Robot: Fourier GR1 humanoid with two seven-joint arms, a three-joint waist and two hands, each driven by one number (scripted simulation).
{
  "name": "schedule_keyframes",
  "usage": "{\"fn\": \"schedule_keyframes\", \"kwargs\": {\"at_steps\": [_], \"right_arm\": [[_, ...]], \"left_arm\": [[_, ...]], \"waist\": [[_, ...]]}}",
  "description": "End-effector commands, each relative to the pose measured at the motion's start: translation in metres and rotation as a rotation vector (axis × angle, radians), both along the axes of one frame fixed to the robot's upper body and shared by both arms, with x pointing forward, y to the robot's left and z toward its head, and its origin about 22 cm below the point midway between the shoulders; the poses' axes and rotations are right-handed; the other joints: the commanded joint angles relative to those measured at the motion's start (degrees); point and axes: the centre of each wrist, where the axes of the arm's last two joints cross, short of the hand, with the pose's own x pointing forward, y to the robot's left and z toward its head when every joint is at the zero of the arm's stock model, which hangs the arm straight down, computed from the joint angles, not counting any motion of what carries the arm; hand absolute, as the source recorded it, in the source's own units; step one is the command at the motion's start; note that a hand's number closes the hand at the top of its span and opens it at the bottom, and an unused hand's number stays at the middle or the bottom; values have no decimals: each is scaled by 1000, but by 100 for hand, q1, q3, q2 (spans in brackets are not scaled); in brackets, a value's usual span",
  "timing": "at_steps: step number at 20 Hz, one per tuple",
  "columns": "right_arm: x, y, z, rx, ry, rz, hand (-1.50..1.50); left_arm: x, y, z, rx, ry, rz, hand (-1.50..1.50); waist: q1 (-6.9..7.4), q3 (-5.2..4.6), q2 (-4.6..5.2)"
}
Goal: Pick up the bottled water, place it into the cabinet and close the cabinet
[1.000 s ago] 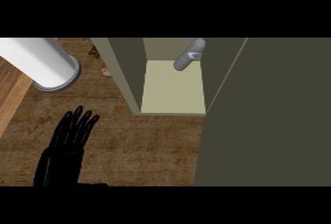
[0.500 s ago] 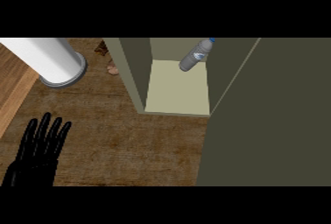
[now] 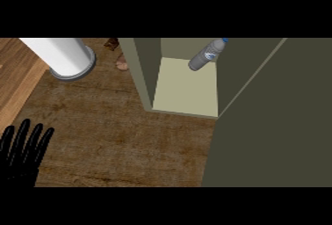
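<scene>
Fingers straight and spread, holding nothing, the left hand [image 3: 23, 151] rests at the view's lower left, apart from the bottled water [image 3: 207, 55] already inside the cabinet [image 3: 188, 85], whose door [image 3: 272, 118] awaits closing.

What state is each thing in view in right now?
Bottled water: inside the cabinet, tilted, cap up.
Cabinet: open.
Cabinet door: swung open, not shut.
Left hand: open, fingers straight, holding nothing, at lower left.
Right hand: not in view.
</scene>
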Motion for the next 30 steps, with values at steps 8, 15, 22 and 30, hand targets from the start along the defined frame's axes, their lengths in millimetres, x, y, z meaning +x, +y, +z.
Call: {"fn": "schedule_keyframes", "kwargs": {"at_steps": [8,15,22,30], "right_arm": [[5,25,20,9,-51,222,150],[21,19,20,-132,-145,287,150],[32,16,27,-173,-229,327,150],[42,15,29,-260,-265,353,150]], "left_arm": [[0,23,15,15,-23,-62,-150],[5,22,22,33,-47,-102,-150],[5,35,23,57,-25,-104,-150],[8,42,27,59,-38,-105,-150]], "waist": [[415,-24,142],[683,-59,216],[785,-81,155],[759,-105,165]]}}
